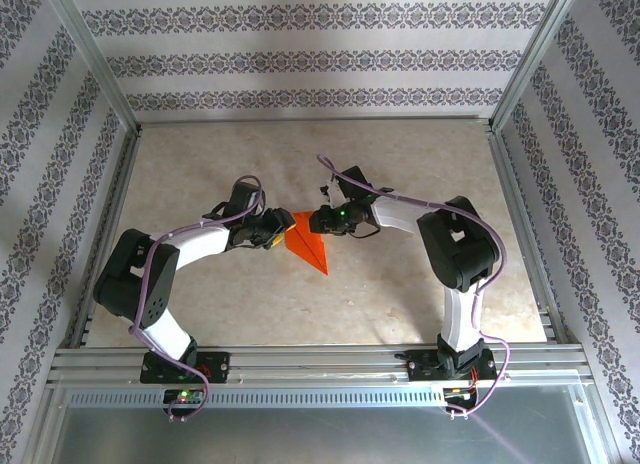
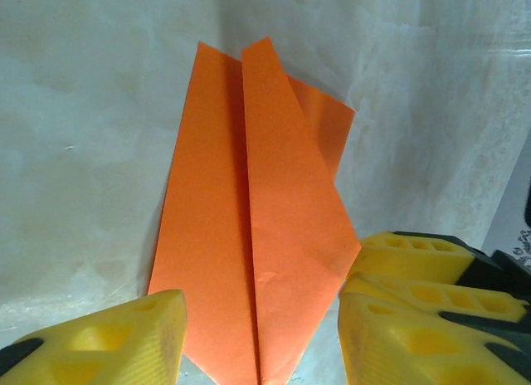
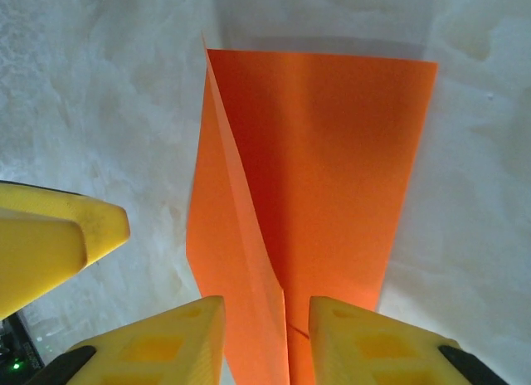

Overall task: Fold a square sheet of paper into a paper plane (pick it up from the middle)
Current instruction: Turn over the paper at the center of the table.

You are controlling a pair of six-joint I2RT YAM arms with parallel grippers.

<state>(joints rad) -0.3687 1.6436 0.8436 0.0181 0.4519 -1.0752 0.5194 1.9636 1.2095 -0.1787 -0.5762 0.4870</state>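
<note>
Reaching inward, both arms bent | left gripper [image 2: 262,331] parted | right gripper [image 3: 267,335] parted, straddling paper plane [image 1: 310,246] ridge

Paper plane [image 2: 249,236]: thin matt orange paper, sharply creased. Surface [image 1: 400,294]: smooth, mottled, stone-like, faintly sheened. Fingers [image 2: 415,327] of the left gripper [image 2: 265,298]: matt yellow plastic with moulded cells. Frame rails [image 1: 320,359]: brushed metal.

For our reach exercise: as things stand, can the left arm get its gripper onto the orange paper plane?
Likely yes: the left gripper stands open, straddling the near end of the paper plane, nothing blocking.
</note>
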